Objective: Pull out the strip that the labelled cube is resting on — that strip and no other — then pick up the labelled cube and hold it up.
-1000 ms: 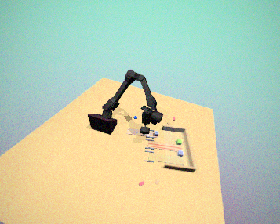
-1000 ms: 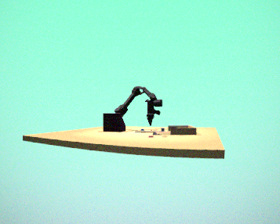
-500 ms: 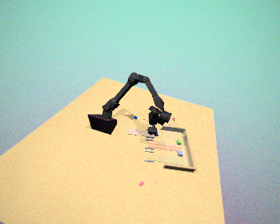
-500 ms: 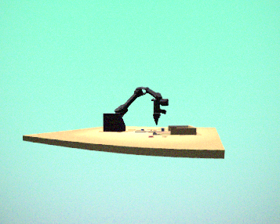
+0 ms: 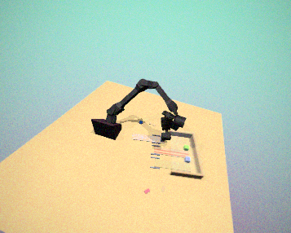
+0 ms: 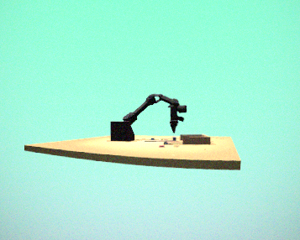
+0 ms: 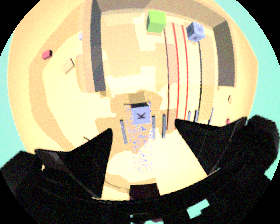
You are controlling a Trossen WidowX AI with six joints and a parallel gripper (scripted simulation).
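My gripper (image 5: pixel 165 141) (image 6: pixel 173 132) (image 7: pixel 144 127) is open and points down above the labelled cube. The pale blue cube with a K (image 7: pixel 140 115) lies between the two fingertips as seen in the wrist view and shows below them in the exterior view (image 6: pixel 174 138). A blue-speckled strip (image 5: pixel 142 138) (image 7: pixel 142 145) runs from the cube toward the arm's base, between two grey guides. Specks show close beside the cube, but how much of the strip lies under it is hidden. In the top view the gripper hides the cube.
A red-striped strip (image 5: pixel 169 152) (image 7: pixel 182 70) lies to one side. A green cube (image 5: pixel 186 147) (image 7: pixel 156 21) and another pale blue cube (image 5: pixel 187 159) (image 7: pixel 195 31) stand inside the dark walls (image 5: pixel 197 156) (image 7: pixel 96 55). A dark blue cube (image 5: pixel 141 121) and a red block (image 5: pixel 147 191) (image 7: pixel 47 54) lie outside.
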